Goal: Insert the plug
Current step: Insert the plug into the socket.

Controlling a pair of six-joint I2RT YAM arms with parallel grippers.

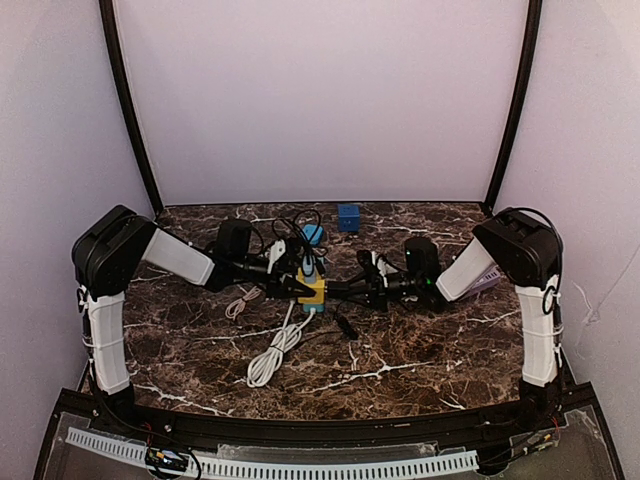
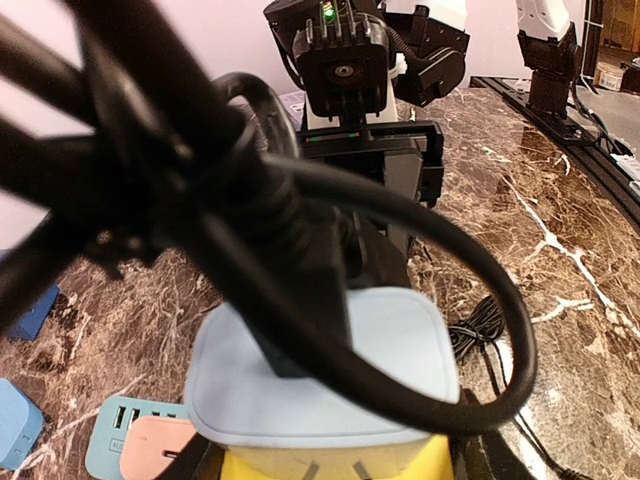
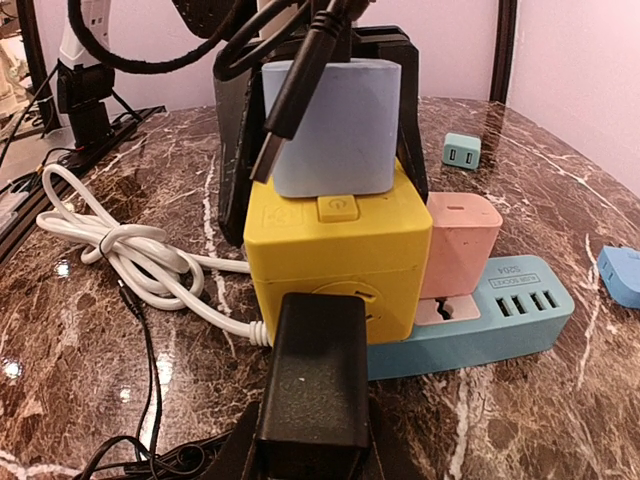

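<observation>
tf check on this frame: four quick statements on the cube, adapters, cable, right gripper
1. A pale blue adapter sits on top of the yellow cube. True.
2. The pink adapter is plugged into the yellow cube. False: it stands on the blue power strip beside the cube.
3. The right gripper holds a black plug at the cube's side. True.
4. The white cable hangs off the table. False: it lies bundled on the tabletop.

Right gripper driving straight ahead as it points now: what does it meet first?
The yellow cube socket; the black rectangular plug in the right gripper looks pressed against it, depth unclear.
</observation>
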